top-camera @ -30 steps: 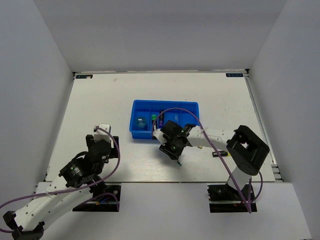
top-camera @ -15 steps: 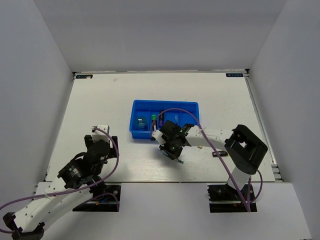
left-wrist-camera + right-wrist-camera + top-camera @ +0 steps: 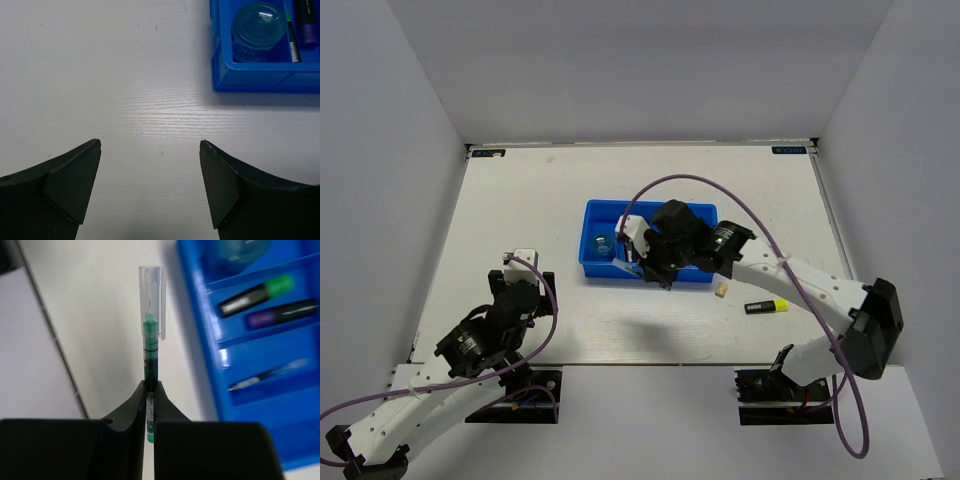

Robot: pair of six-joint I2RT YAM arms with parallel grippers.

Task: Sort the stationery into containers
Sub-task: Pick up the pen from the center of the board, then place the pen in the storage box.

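The left claw [image 3: 150,145] hangs released over the bare white tabletop [image 3: 100,75], with open room on both sides. Ahead to its right sits the bright blue rectangular plastic tray [image 3: 260,82], with a bluish round piece [image 3: 258,22] in its nearest corner compartment. The right claw [image 3: 150,387] is clenched on the thin green pen [image 3: 150,355], with the tray's edge just to its right. Only the top view shows the small beige eraser [image 3: 721,290] and the yellow-black highlighter [image 3: 766,307] on the table near that claw; there the pen's clear cap end shows.
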